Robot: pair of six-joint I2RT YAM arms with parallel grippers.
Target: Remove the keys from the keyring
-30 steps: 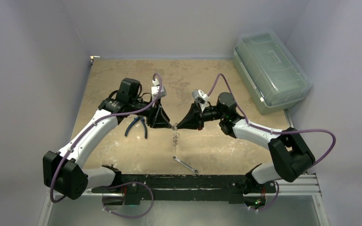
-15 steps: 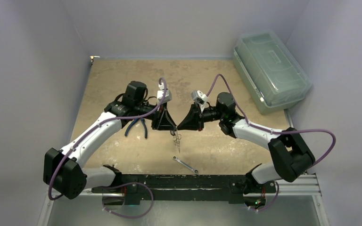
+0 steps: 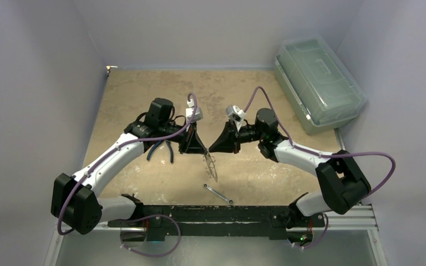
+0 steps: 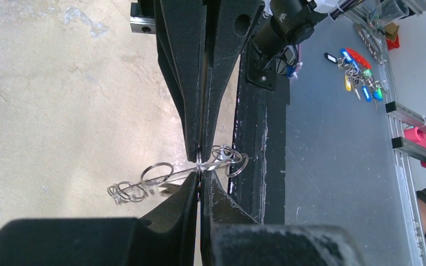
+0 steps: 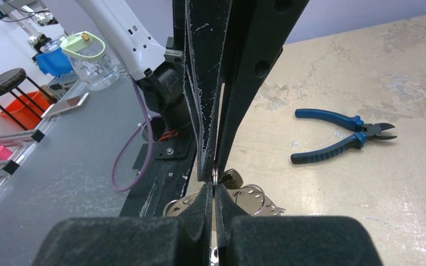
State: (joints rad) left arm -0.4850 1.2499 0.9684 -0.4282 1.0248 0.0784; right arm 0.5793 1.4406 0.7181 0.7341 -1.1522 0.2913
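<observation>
The keys are a small silvery bunch hanging in the air between my two grippers, tilted down to the right. The keyring is a thin silver wire ring. My left gripper is shut on its edge, with further small rings and the keys sticking out on both sides. My right gripper is shut on the keyring too, and flat keys hang just behind its fingertips. In the top view the left gripper and right gripper meet tip to tip above the table.
Blue-handled pliers lie on the table under the left arm and show again as pliers. A slim silver wrench lies near the front edge. A lidded clear bin stands at the back right. The black base rail runs along the front.
My left gripper has moved right to the ring and shut on it. The bunch of keys, which hung straight down, now swings out tilted to the right. The right gripper stayed shut.
</observation>
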